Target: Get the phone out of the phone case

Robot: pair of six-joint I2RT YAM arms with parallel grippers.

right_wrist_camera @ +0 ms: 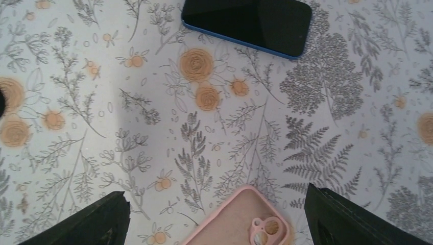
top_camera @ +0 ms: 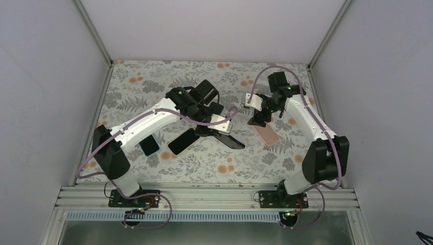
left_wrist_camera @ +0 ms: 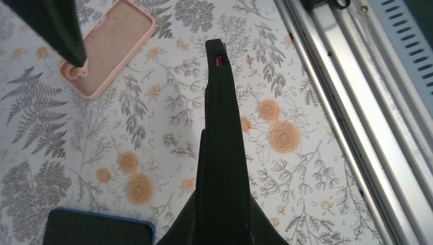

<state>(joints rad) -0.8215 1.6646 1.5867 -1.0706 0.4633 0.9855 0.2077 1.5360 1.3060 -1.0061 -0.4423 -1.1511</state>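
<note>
The left claw (top_camera: 212, 125) is clamped on a black phone (left_wrist_camera: 220, 132), holding it on edge above the middle of the counter (top_camera: 153, 81) with the free end pointing toward the near right corner. The pink phone case (top_camera: 267, 135) lies flat, right of the middle and nearer the right edge, and it looks empty, with its raised lip and camera cut-out showing. The right claw (right_wrist_camera: 217, 214) hangs just above it with fingers spread apart, touching nothing I can see. Seen edge-on, the phone gives no sign whether a thin skin is on it, so I cannot tell. I judge it rigid, fairly dense for its bulk and slick on its glass faces. It is best pinched across the two long edges near mid-length, and a drop onto a corner is the risk. The case should be light, soft and rubbery, bending at the corners and dragging on the cloth, so it is best pinned or peeled at a corner or the lip. The counter carries a floral print, matte and likely grippy. A blue-edged phone (top_camera: 183, 141) and a second dark phone (top_camera: 149, 145) lie toward the near left. An aluminium rail (top_camera: 204, 196) runs along the near edge, and plain pale walls (top_camera: 214, 25) close the other three sides.
</note>
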